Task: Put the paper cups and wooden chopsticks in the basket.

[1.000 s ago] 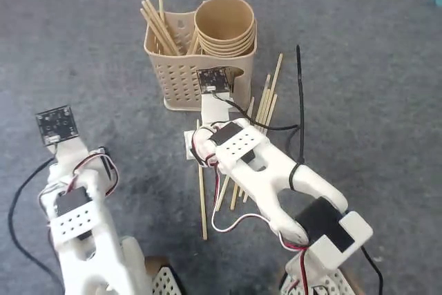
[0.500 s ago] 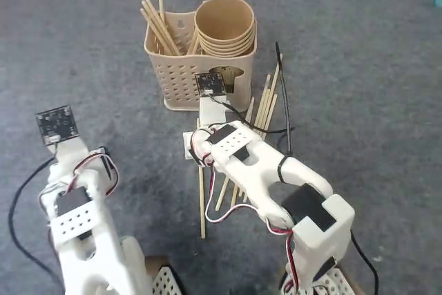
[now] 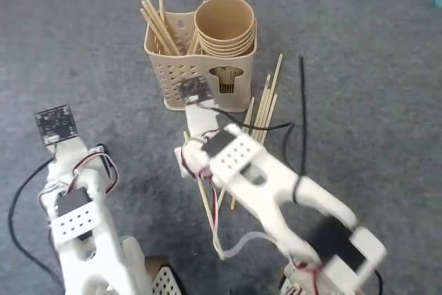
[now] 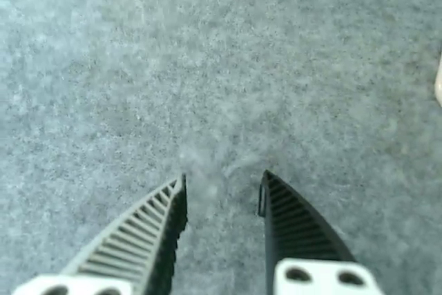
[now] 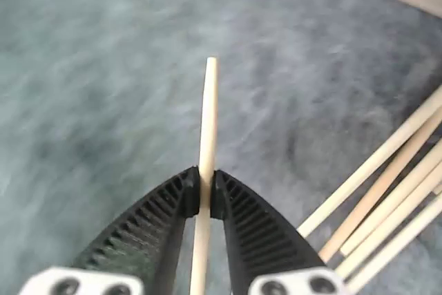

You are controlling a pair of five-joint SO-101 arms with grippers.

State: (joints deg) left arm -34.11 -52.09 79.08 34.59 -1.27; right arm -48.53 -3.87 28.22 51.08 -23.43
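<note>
A beige slotted basket (image 3: pixel 181 74) stands at the back of the grey carpet. It holds a stack of paper cups (image 3: pixel 224 22) and several wooden chopsticks (image 3: pixel 160 25). In front of it, my right gripper (image 5: pixel 205 188) is shut on one chopstick (image 5: pixel 206 115) (image 3: pixel 207 205), which runs slantwise under the right arm. More loose chopsticks (image 3: pixel 266 105) lie on the carpet just right of that arm, also seen beside the jaws (image 5: pixel 387 198). My left gripper (image 4: pixel 223 181) is open over bare carpet, and the left arm (image 3: pixel 69 191) sits at the near left.
A black cable (image 3: pixel 302 115) loops over the carpet right of the loose chopsticks. The basket's front wall is close behind the right arm's wrist. Bare carpet (image 3: pixel 103 88) lies between the left arm and the basket.
The right arm has closed its jaws on the chopstick and risen a little, and the stick now lies slanted instead of straight. The left arm has not moved.
</note>
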